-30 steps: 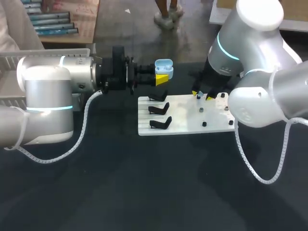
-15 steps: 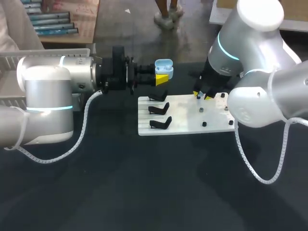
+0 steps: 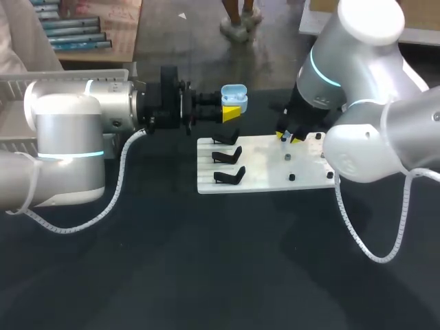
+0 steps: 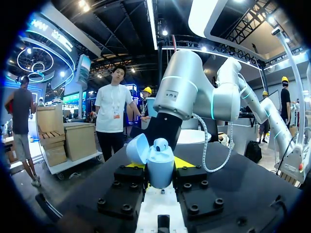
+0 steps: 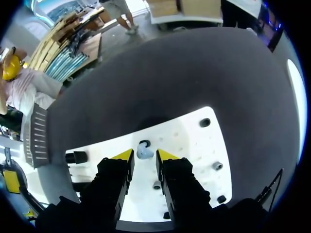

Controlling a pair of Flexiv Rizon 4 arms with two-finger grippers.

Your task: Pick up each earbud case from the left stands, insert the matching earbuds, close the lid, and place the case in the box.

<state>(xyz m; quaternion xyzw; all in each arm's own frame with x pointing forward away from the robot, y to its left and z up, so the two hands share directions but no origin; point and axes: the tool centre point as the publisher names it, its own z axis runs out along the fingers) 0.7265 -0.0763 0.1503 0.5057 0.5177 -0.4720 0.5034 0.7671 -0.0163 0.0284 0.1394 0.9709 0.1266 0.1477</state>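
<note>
My left gripper [image 3: 232, 104] is held level above the table's back edge, shut on a light blue earbud case [image 3: 234, 93]. The case's lid [image 4: 138, 148] stands open, and one earbud sits in the case [image 4: 161, 154] between the yellow tips of the left gripper [image 4: 158, 167]. Three black stands [image 3: 229, 155] on the left of the white board [image 3: 265, 180] are bare. My right gripper [image 3: 288, 136] points down at the board's right half. Its yellow tips [image 5: 145, 155] are closed on both sides of a light blue earbud [image 5: 144, 151] that is still on the board [image 5: 189, 145].
Small pegs [image 3: 291, 177] dot the board's right half; some [image 5: 216, 166] lie beside my right gripper. A white slatted tray [image 3: 17, 86] sits at the table's far left, behind my left arm. Dark tabletop stretches in front of the board.
The right gripper's fingers have drawn together around the earbud on the board. The left arm and the case have not moved.
</note>
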